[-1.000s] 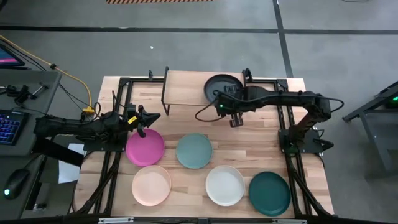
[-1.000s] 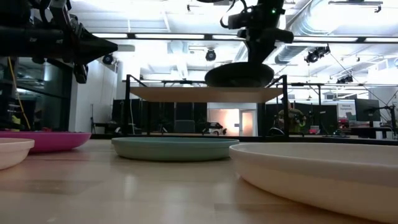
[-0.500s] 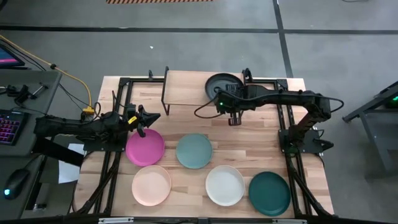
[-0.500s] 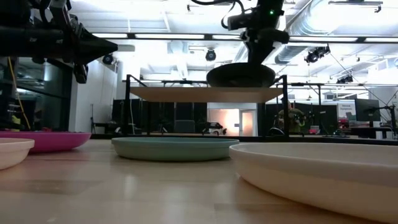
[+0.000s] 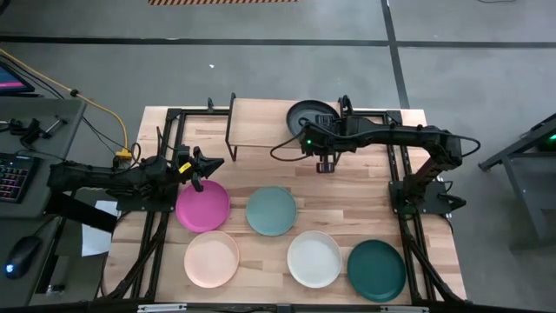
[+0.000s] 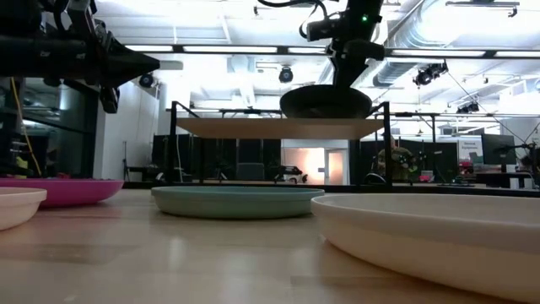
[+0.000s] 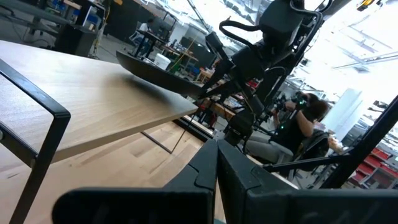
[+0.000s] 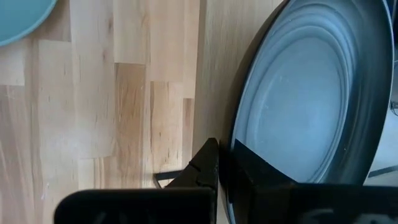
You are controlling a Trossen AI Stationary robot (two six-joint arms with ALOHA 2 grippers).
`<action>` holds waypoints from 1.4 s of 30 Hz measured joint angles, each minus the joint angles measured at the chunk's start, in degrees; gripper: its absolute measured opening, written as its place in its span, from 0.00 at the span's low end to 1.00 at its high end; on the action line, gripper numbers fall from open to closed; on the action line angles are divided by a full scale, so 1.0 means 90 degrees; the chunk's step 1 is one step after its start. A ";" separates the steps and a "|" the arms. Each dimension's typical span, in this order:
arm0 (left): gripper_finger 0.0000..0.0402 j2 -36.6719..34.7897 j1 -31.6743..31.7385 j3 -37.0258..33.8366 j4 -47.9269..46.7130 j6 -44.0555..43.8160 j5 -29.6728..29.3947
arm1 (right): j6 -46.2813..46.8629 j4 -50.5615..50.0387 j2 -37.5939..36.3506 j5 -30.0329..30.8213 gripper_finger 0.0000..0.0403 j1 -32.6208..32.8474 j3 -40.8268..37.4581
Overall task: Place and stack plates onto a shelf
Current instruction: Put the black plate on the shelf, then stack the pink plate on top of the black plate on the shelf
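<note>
A black plate (image 5: 310, 114) hangs low over the right end of the shelf (image 5: 261, 122), a light wooden board on thin black legs; my right gripper (image 5: 318, 137) is shut on it. In the low view the black plate (image 6: 325, 101) sits just above the shelf board (image 6: 253, 127); whether it touches the board, I cannot tell. On the table lie the pink plate (image 5: 202, 206), the light blue-teal plate (image 5: 271, 211), the peach plate (image 5: 211, 259), the white plate (image 5: 314, 259) and the dark teal plate (image 5: 376, 269). My left gripper (image 5: 217, 163) is shut, holds nothing and hovers above the pink plate's far edge. My right gripper (image 8: 219, 163) pinches the black plate's near rim (image 8: 235, 134), one finger on the outside and one on the inner face. It comes down from above (image 6: 348, 78). The plate is lifted, slightly tilted, over the shelf board.
The shelf stands at the table's far edge, and the left part of its board shows bare wood. Black frame rails (image 5: 165, 148) run along the table's left and right sides. A bare strip of table (image 5: 261, 169) lies between the shelf and the plates.
My right gripper has carried the black plate a little toward the table's far edge, farther over the shelf board. The left arm has kept still.
</note>
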 joint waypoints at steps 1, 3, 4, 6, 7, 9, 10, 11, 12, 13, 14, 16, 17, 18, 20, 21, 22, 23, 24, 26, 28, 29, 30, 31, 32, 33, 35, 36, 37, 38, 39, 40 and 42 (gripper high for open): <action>0.00 0.0001 0.0001 0.0000 0.0000 0.0001 0.0000 | -0.0001 -0.0003 0.0000 0.0000 0.00 0.0000 0.0000; 0.00 -0.0001 -0.0001 0.0001 0.0001 0.0002 -0.0002 | -0.0001 -0.0005 0.0000 -0.0002 0.00 0.0000 0.0000; 0.00 -0.0001 -0.0001 0.0000 -0.0001 0.0000 0.0001 | -0.0001 -0.0007 0.0000 -0.0002 0.00 0.0000 0.0000; 0.00 0.0000 -0.0001 -0.0001 0.0000 0.0001 0.0000 | -0.0004 -0.0008 0.0000 -0.0002 0.00 0.0000 0.0002; 0.00 0.0000 0.0001 -0.0001 0.0001 0.0001 0.0001 | -0.0002 -0.0010 0.0000 -0.0002 0.00 0.0000 0.0002; 0.00 -0.0001 -0.0001 -0.0001 -0.0001 0.0000 0.0000 | -0.0005 -0.0018 0.0000 -0.0002 0.00 0.0000 0.0002; 0.00 0.0000 0.0000 0.0000 0.0001 0.0000 0.0001 | -0.0004 -0.0021 0.0000 -0.0002 0.00 0.0000 0.0002; 0.00 -0.0001 -0.0001 -0.0001 0.0000 0.0002 0.0000 | -0.0004 -0.0026 0.0000 -0.0002 0.00 0.0000 0.0002; 0.00 -0.0001 -0.0001 -0.0001 0.0000 0.0001 -0.0002 | -0.0004 -0.0038 0.0000 -0.0002 0.00 0.0000 0.0002; 0.00 0.0000 0.0000 -0.0001 0.0000 0.0002 0.0000 | -0.0004 -0.0046 0.0000 -0.0002 0.01 0.0000 0.0002; 0.00 0.0001 -0.0001 0.0000 -0.0001 0.0000 -0.0001 | -0.0006 -0.0048 0.0000 -0.0002 0.01 0.0000 0.0002; 0.00 -0.0001 -0.0001 -0.0001 0.0001 0.0002 -0.0002 | -0.0002 -0.0080 0.0000 0.0001 0.04 0.0000 0.0002; 0.00 -0.0001 0.0001 -0.0001 0.0001 0.0000 -0.0002 | -0.0001 -0.0104 0.0000 0.0002 0.05 0.0000 0.0002; 0.00 0.0000 -0.0001 -0.0001 -0.0001 0.0002 -0.0001 | -0.0001 -0.0136 0.0000 0.0002 0.07 0.0000 0.0002; 0.00 0.0000 0.0000 0.0002 0.0000 0.0002 -0.0002 | -0.0001 -0.0203 0.0000 0.0002 0.12 0.0000 0.0002; 0.00 0.0000 0.0000 0.0000 0.0000 0.0000 0.0000 | -0.0001 -0.0214 0.0000 0.0002 0.14 0.0000 0.0002; 0.00 0.0001 0.0001 0.0001 0.0000 0.0000 -0.0001 | 0.0006 -0.0216 0.0000 0.0000 0.16 0.0000 0.0002; 0.00 0.0001 -0.0001 -0.0001 -0.0001 0.0002 0.0001 | 0.0016 -0.0219 0.0000 0.0002 0.18 0.0000 0.0002; 0.00 -0.0001 0.0001 0.0000 -0.0001 0.0002 -0.0002 | 0.0016 -0.0214 0.0000 0.0002 0.20 0.0000 0.0002; 0.00 -0.0001 0.0001 0.0002 0.0001 0.0001 -0.0001 | 0.0028 -0.0214 0.0000 0.0002 0.23 0.0000 0.0012; 0.00 0.0000 0.0000 0.0001 0.0000 0.0002 0.0000 | 0.0054 -0.0234 0.0000 0.0005 0.26 0.0002 0.0089; 0.00 0.0000 0.0000 0.0000 0.0001 0.0001 -0.0001 | 0.0061 -0.0257 0.0000 0.0005 0.28 0.0002 0.0153; 0.00 -0.0001 0.0001 0.0001 -0.0001 0.0000 0.0000 | 0.0053 -0.0312 0.0000 0.0005 0.29 0.0002 0.0225; 0.00 0.0000 -0.0001 0.0000 -0.0001 0.0002 0.0000 | 0.0046 -0.0407 0.0000 0.0005 0.31 0.0002 0.0306; 0.00 -0.0001 -0.0001 -0.0001 -0.0001 0.0000 -0.0002 | 0.0045 -0.0511 0.0000 0.0003 0.32 0.0002 0.0396; 0.00 -0.0001 -0.0001 -0.0001 -0.0001 0.0002 -0.0001 | 0.0089 -0.0622 -0.0005 0.0000 0.33 0.0002 0.0488; 0.00 -0.0001 -0.0001 0.0001 0.0000 0.0000 0.0001 | 0.0322 -0.0851 -0.0079 -0.0132 0.34 0.0000 0.0623; 0.00 0.0000 0.0001 0.0001 0.0001 0.0001 0.0001 | 0.0481 -0.0945 -0.0166 -0.0322 0.35 0.0000 0.0636; 0.00 0.0001 -0.0001 -0.0001 -0.0001 0.0000 0.0000 | 0.0670 -0.1021 -0.0260 -0.0545 0.35 0.0000 0.0631; 0.00 -0.0001 -0.0001 -0.0001 -0.0001 0.0000 0.0001 | 0.0871 -0.1056 -0.0386 -0.0785 0.36 0.0000 0.0585; 0.00 -0.0001 -0.0001 -0.0001 0.0001 0.0002 0.0001 | 0.1089 -0.1103 -0.0548 -0.1025 0.36 0.0000 0.0487; 0.00 -0.0001 0.0001 -0.0001 0.0000 0.0001 -0.0002 | 0.1325 -0.1194 -0.0710 -0.1240 0.36 0.0000 0.0355; 0.00 -0.0001 -0.0001 0.0001 0.0000 0.0002 -0.0001 | 0.1855 -0.1224 -0.1121 -0.1534 0.36 0.0040 -0.0012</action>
